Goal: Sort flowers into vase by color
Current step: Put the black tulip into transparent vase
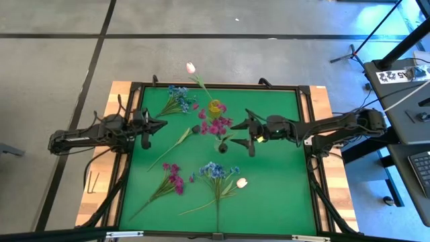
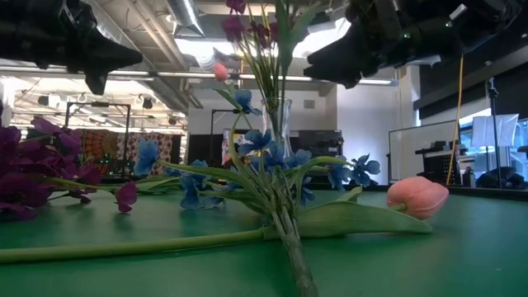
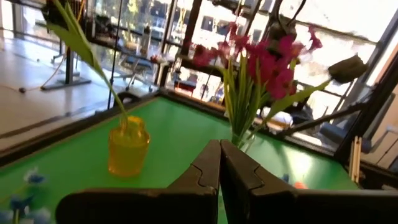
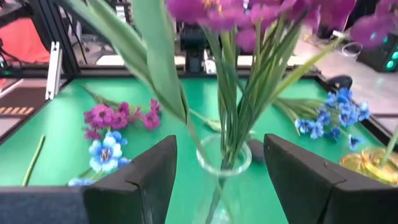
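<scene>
A clear glass vase (image 4: 221, 163) stands mid-table and holds magenta sprays (image 1: 216, 125). In the left wrist view a dark-headed stem (image 3: 347, 67) leans out of it. A yellow vase (image 1: 215, 106) behind it holds a white-pink tulip (image 1: 191, 67). Flat on the mat lie a blue spray (image 1: 177, 99), a dark-headed stem (image 1: 179, 140), a magenta spray (image 1: 173, 179), another blue spray (image 1: 215, 171) and a tulip (image 1: 241, 182). My right gripper (image 4: 219, 167) is open, its fingers stopping short of the clear vase. My left gripper (image 3: 219, 169) is shut and hovers left of the vases.
The green mat sits inside a black frame (image 1: 306, 134) on a wooden table. The two vases stand close together between the grippers. Bare mat (image 1: 282, 188) lies on the near right. In the low view the blue spray (image 2: 264, 177) and the tulip (image 2: 418, 196) lie nearest the near edge.
</scene>
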Tool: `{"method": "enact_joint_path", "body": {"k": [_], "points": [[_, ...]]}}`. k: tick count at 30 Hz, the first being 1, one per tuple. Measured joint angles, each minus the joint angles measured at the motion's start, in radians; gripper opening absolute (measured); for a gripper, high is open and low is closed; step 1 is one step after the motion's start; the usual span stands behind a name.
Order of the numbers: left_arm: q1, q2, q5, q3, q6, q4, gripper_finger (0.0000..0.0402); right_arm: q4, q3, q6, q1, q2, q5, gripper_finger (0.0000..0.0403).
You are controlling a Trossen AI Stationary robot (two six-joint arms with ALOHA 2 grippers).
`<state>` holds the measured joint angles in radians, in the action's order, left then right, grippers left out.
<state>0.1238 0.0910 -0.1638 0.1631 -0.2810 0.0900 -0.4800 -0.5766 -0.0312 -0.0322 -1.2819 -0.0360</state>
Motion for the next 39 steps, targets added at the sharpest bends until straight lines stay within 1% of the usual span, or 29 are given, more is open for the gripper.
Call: {"method": "enact_joint_path", "body": {"k": [6,14,18,22,26,30,33,39], "points": [[0.000,0.000,0.001,0.000,-0.058,0.061,0.0000,0.095,0.000,0.000,0.000,0.038,0.003,0.0239],[0.000,0.000,0.002,0.000,-0.076,0.061,0.0000,0.156,-0.001,0.001,0.000,0.058,0.089,0.0239],[0.000,0.000,0.002,-0.001,-0.111,0.065,0.0000,0.186,-0.001,0.010,0.000,0.058,0.098,0.0239],[0.000,0.001,0.001,-0.002,-0.130,0.114,0.0000,0.193,-0.001,0.026,0.000,0.058,0.117,0.0239],[0.000,0.018,0.001,-0.002,-0.135,0.122,0.0000,0.194,-0.001,0.026,0.000,0.058,0.158,0.0239],[0.000,0.052,0.012,-0.002,-0.131,0.122,0.0002,0.194,-0.001,0.026,0.000,0.058,0.160,0.0239],[0.000,0.085,0.031,-0.002,-0.129,0.120,0.0022,0.201,-0.001,0.026,0.000,0.058,0.160,0.0239],[0.000,0.136,0.024,-0.002,-0.130,0.119,0.0086,0.216,-0.001,0.025,0.000,0.058,0.160,0.0239]]}}
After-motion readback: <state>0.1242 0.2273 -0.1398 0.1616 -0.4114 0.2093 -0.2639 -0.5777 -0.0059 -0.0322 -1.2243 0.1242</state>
